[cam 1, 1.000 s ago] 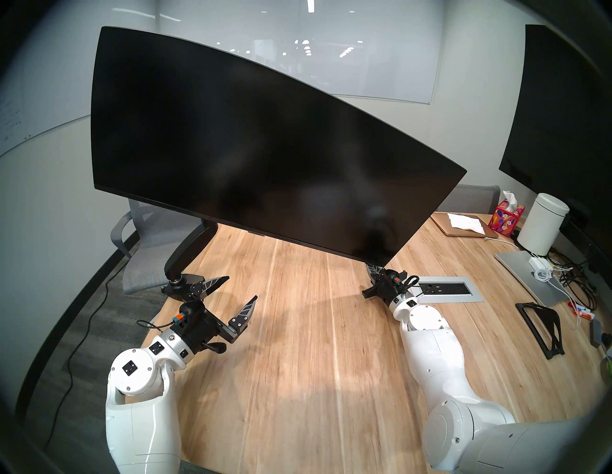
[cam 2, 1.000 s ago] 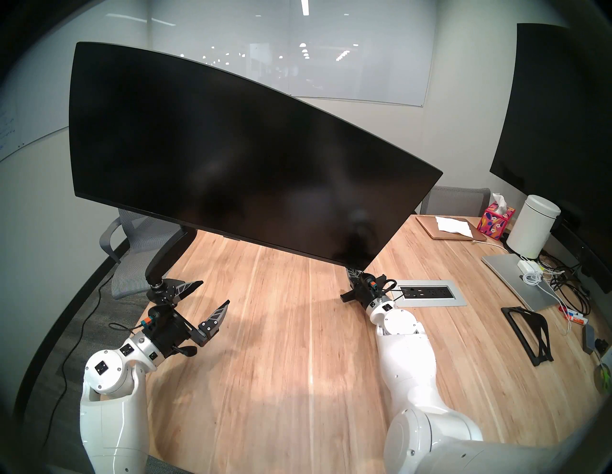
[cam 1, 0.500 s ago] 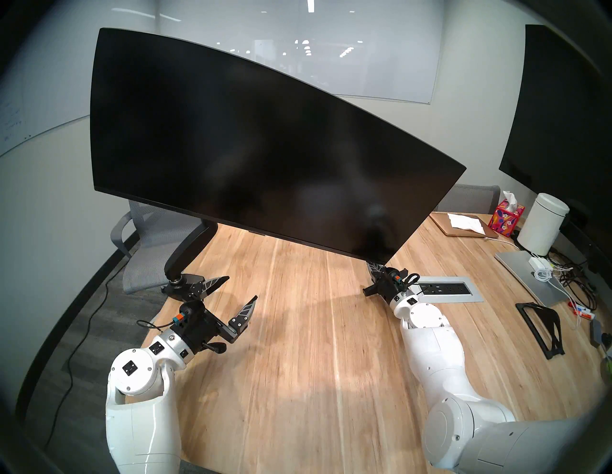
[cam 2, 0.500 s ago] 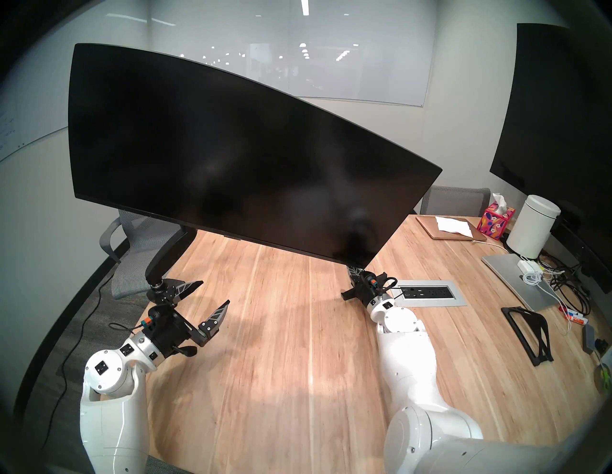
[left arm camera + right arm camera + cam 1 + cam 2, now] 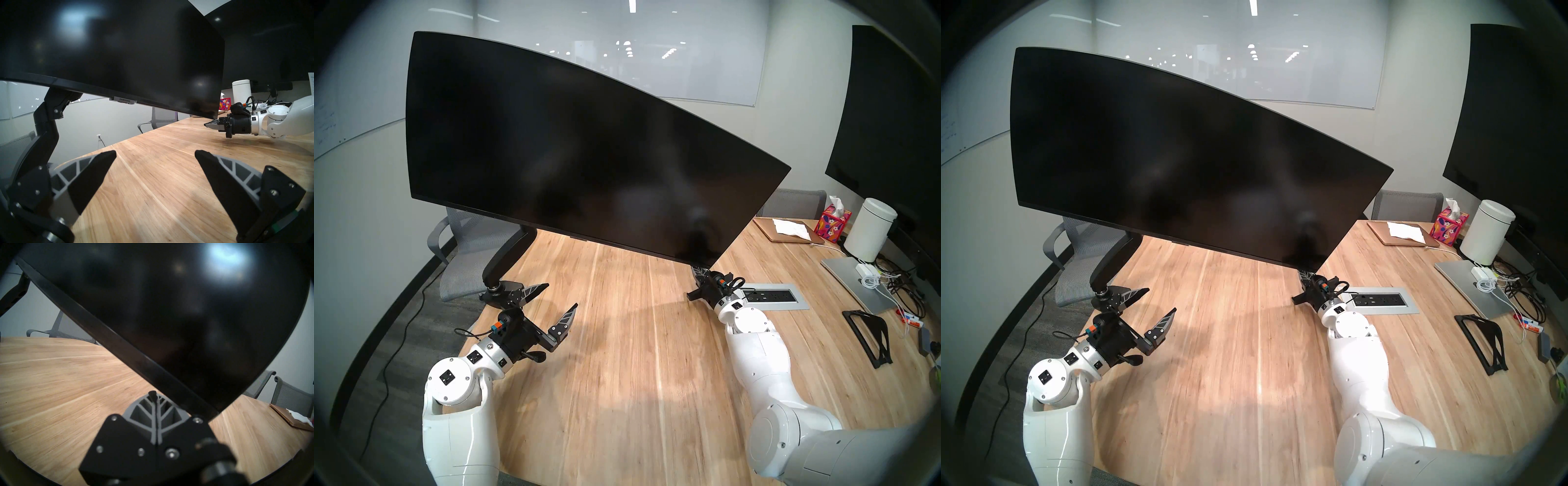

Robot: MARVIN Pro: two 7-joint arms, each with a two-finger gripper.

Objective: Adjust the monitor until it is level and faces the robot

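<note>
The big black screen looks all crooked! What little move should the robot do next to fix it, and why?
Probably nudge the low corner upward a bit more with the right tool. The monitor slants down toward the robot's right, and that shut tool sits right under its lowest corner. The left tool hangs open over the table, touching nothing.

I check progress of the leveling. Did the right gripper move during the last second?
Yes. The right gripper, shut under the monitor corner, rose slightly.

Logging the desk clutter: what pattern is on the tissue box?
Bright pink with a colourful floral print; the tissue box shows best in the head stereo left view.
</note>
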